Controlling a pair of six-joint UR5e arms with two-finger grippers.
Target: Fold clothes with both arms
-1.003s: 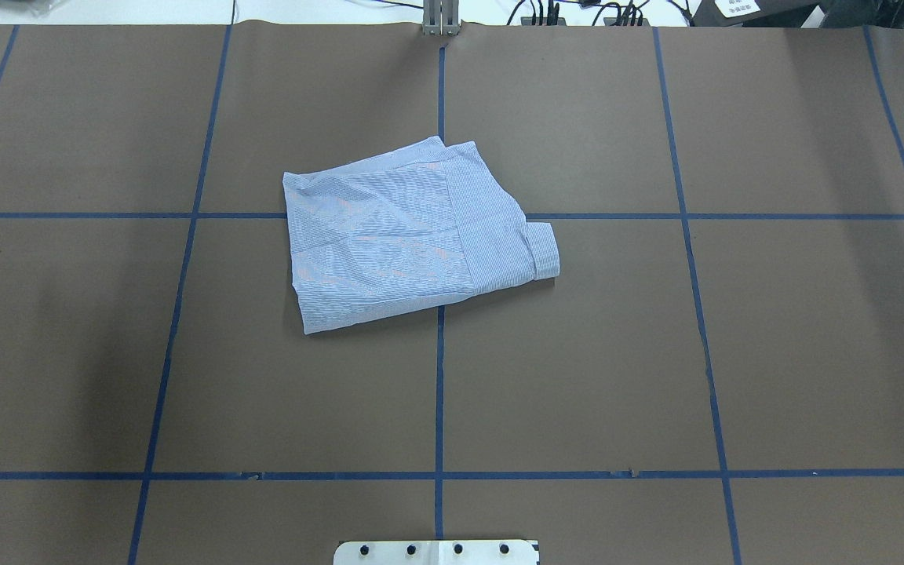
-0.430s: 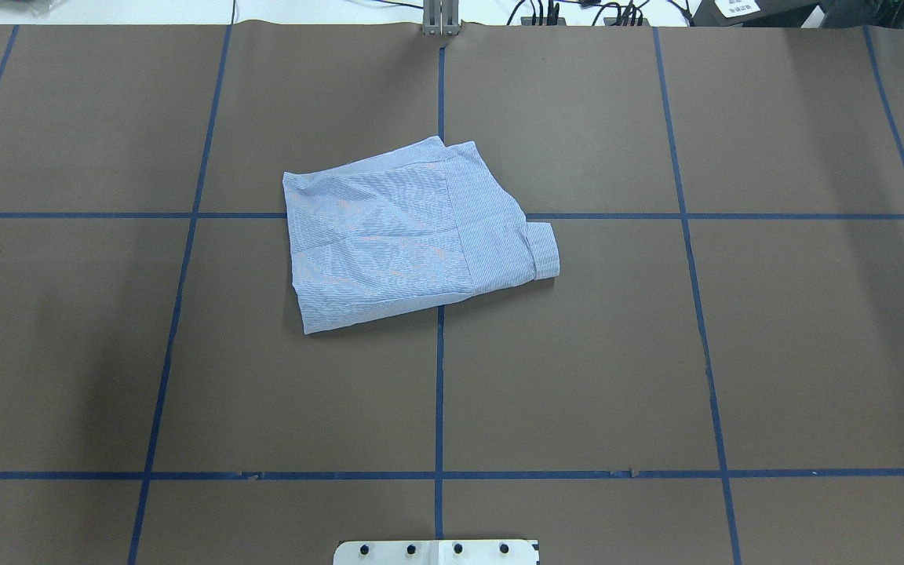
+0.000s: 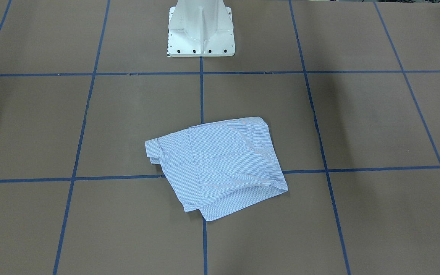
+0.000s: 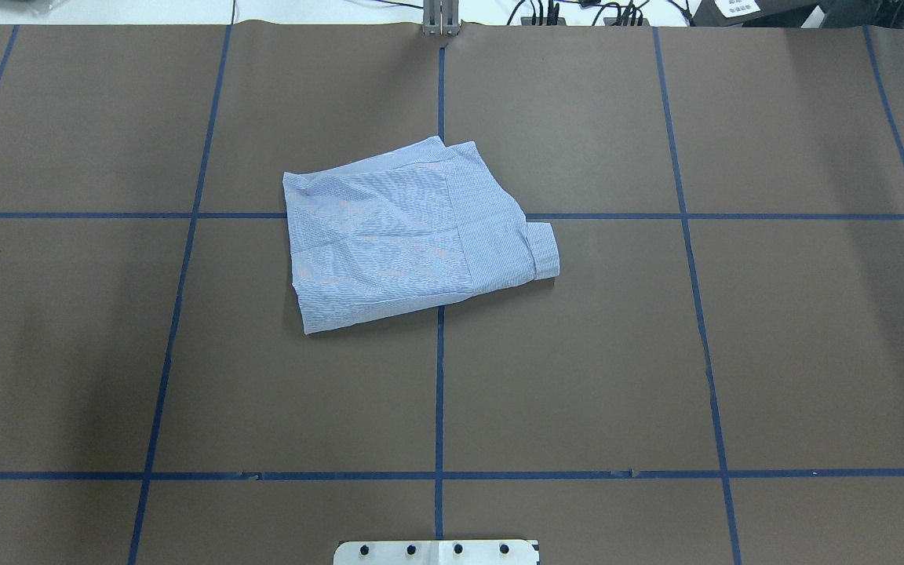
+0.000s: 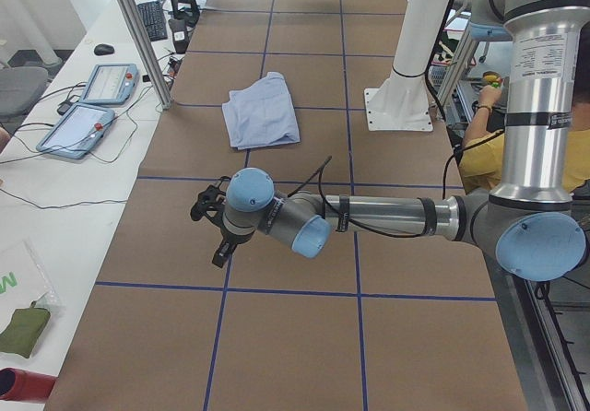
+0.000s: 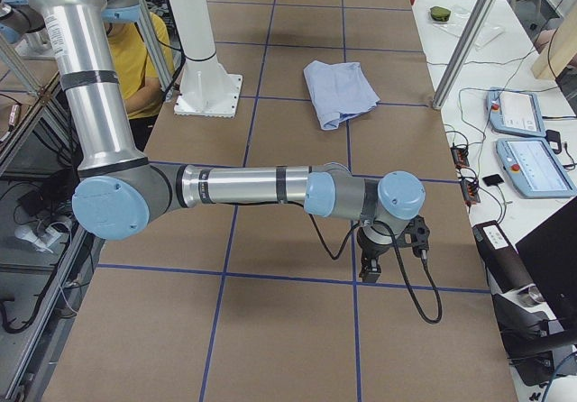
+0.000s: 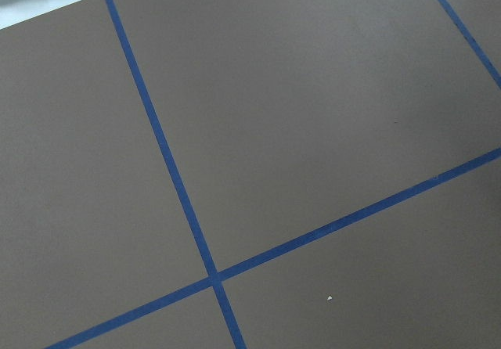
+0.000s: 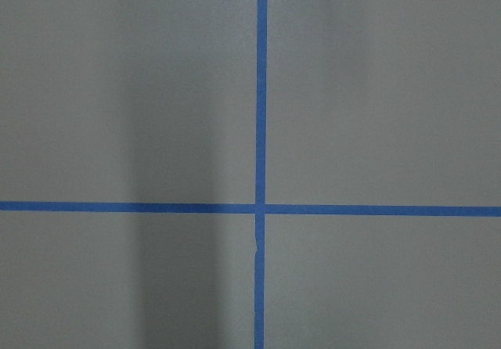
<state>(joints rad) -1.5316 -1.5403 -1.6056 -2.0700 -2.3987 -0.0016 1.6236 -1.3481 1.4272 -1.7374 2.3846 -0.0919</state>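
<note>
A folded light blue striped shirt (image 4: 397,239) lies on the brown tabletop (image 4: 774,353), between the two sets of jaws and well apart from both. The left arm (image 5: 369,216) and right arm (image 6: 243,186) reach over bare tabletop; their jaws are parted and holding nothing.

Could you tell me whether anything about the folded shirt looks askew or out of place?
The shirt lies rotated against the blue tape grid, its layers' edges don't line up, and a cuff sticks out on the robot's right side. Nothing looks damaged.
</note>
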